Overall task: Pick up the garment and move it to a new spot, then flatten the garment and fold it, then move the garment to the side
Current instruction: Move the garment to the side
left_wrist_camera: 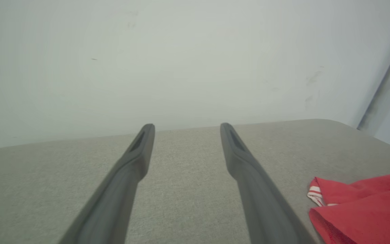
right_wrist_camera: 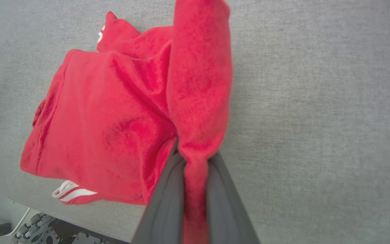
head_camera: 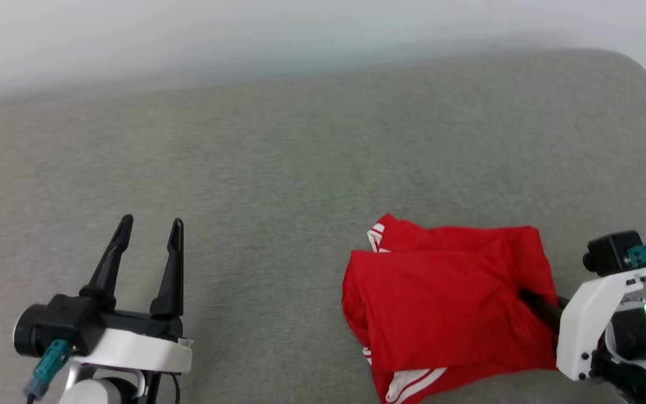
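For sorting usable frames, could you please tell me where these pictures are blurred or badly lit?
Head view: even, soft light, far edge of the table hazy. Left wrist view: left claw out of focus, wall washed pale. Right wrist view: right claw blurred, shirt soft.

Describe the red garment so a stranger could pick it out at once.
Start at the wide grey padded surface below the pale wall. On its near right part lies the garment, a folded red bundle with white-striped trim, one fold pinched by the right gripper. Its bright red sets it apart from the plain grey and the dark, open left gripper.
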Controlling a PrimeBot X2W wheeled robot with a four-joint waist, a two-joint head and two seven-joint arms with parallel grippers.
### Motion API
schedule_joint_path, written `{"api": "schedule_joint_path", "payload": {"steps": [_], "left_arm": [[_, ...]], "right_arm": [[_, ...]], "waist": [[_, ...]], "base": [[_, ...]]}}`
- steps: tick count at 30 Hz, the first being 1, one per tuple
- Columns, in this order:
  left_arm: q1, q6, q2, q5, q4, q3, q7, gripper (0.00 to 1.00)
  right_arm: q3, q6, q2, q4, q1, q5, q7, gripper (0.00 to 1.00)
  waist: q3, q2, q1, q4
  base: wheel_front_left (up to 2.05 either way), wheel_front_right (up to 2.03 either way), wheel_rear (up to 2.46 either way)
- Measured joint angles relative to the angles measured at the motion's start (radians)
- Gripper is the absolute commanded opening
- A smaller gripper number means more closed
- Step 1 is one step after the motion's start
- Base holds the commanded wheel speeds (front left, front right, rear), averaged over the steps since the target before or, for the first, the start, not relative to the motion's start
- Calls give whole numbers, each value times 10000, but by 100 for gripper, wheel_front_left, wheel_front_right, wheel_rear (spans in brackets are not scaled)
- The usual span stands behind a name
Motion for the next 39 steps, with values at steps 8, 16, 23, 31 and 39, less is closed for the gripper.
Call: {"api": "schedule_joint_path", "payload": {"steps": [8, 16, 23, 31, 39], "left_arm": [[-471, -25, 566, -136, -721, -190, 318, 100], [-1405, -35, 1315, -253, -1465, -453, 717, 100], [-2263, -36, 1868, -424, -2048, -522, 984, 100], [-2784, -36, 2125, -529, -2566, -575, 1057, 100], [-2980, -36, 2169, -602, -2612, -685, 991, 100]], "right_arm": [[238, 2, -255, 577, -1528, -698, -535, 0], [-1168, 4, -543, 1241, -2941, -1778, -961, 0], [-3150, 6, -867, 1595, -3966, -2778, -1041, 0], [-5101, 8, -1260, 1685, -4498, -3835, -1087, 0], [-6069, 6, -784, 2280, -5000, -4909, -1557, 53]], "waist": [[1176, 0, 0, -1389], [2795, 0, 2, -1951], [4047, 0, 3, -1835], [4940, 0, 3, -1245], [5380, 0, 2, -827]], "base": [[0, 0, 0], [0, 0, 0], [0, 0, 0], [0, 0, 0], [0, 0, 0]]}}
